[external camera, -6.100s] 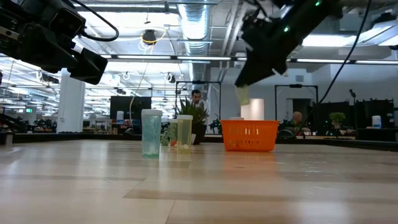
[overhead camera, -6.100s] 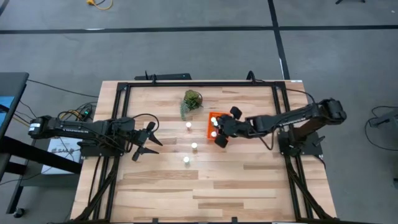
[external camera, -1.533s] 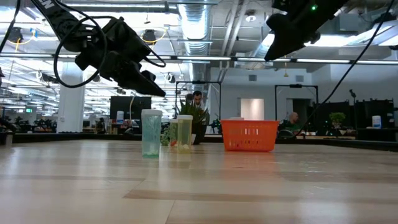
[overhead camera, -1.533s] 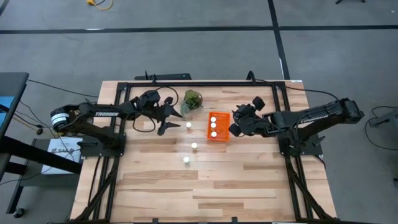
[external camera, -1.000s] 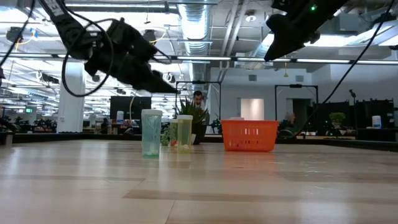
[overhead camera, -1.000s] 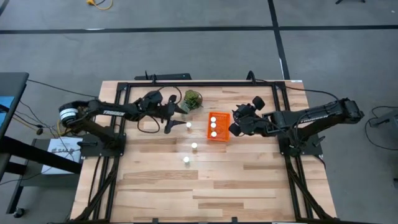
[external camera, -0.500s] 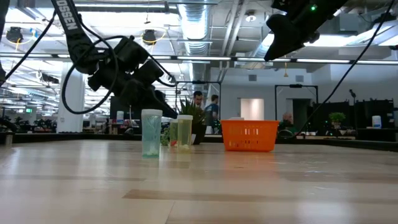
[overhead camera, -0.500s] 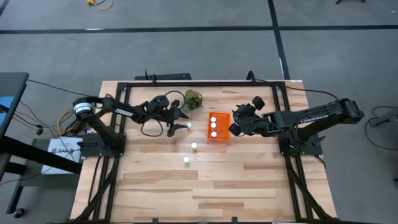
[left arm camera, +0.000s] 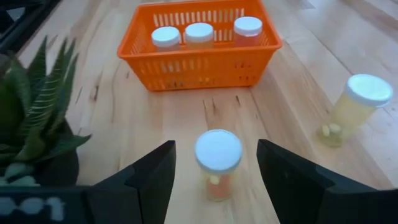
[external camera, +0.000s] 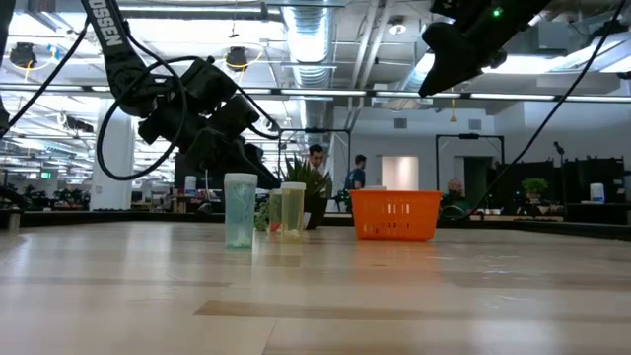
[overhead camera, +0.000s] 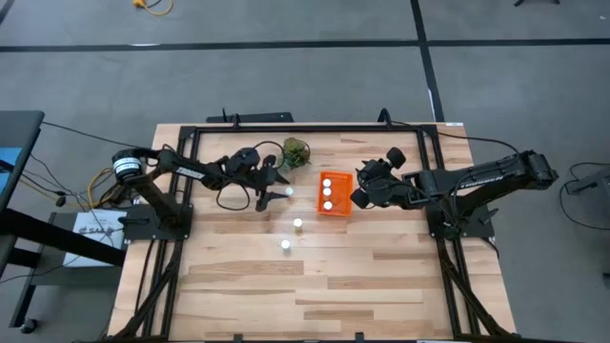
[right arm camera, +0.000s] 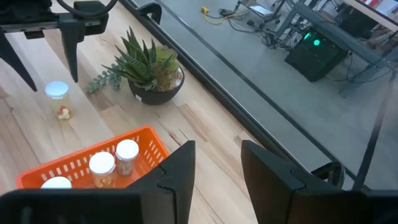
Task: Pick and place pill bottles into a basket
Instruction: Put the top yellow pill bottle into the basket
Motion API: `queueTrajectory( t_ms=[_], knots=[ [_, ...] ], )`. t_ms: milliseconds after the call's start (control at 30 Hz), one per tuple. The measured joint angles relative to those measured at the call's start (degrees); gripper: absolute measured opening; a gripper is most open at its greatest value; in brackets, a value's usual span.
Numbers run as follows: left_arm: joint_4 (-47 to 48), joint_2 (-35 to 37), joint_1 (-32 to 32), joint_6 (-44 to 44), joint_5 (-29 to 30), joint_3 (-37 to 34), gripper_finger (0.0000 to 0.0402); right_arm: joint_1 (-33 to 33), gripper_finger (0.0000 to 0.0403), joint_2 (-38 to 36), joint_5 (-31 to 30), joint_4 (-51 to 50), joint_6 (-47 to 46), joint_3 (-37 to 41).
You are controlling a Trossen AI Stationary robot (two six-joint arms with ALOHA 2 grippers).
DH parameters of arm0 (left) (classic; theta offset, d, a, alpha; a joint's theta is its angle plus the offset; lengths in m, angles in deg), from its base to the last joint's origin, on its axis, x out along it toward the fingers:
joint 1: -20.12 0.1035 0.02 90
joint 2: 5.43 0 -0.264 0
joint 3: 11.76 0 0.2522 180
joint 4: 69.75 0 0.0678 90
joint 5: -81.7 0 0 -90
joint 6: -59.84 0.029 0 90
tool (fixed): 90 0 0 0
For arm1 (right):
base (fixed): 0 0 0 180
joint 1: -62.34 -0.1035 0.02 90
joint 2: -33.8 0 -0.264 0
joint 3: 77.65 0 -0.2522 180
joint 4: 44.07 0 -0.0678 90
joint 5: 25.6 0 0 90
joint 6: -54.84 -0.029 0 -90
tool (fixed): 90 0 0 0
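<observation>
The left pincer point(left arm camera: 214, 171) is hanging released, its fingers straddling a white-capped pill bottle point(left arm camera: 218, 163) standing on the counter point(overhead camera: 315, 286) beside the potted plant point(overhead camera: 295, 153). Three bottles are sitting in the orange basket point(overhead camera: 335, 194); two more point(overhead camera: 297, 224) are standing loose nearby. The right pincer point(right arm camera: 216, 168) is hovering released just beside the basket.

Two dark jointed arms, looping black cables, white lettering along the links, matte black tapered jaws.
</observation>
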Motion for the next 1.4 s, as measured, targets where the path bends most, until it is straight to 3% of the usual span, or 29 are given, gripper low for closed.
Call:
queueTrajectory(
  t_ms=[467, 733, 1133, 1400],
  knots=[
    [0.07, -0.02, -0.16, -0.72, 4.26, 0.02, 0.0215, 0.0, 0.0123, 0.0, 0.04, 0.14, 0.0, 0.0],
    [0.1, -0.02, -0.63, -1.53, 0.12, 0.02, 0.0215, 0.0, 0.0123, -0.02, 0.11, 0.16, -0.02, 0.0],
    [-0.2, -0.02, -0.65, -1.44, 2.31, 0.02, 0.0215, -0.02, 0.0123, -0.02, 1.46, 0.16, -0.04, 0.0],
    [-0.33, -0.02, -0.65, -1.4, 0.52, 0.02, 0.0215, -0.01, 0.0123, -0.02, 1.49, 0.16, -0.04, 0.0]
  ],
)
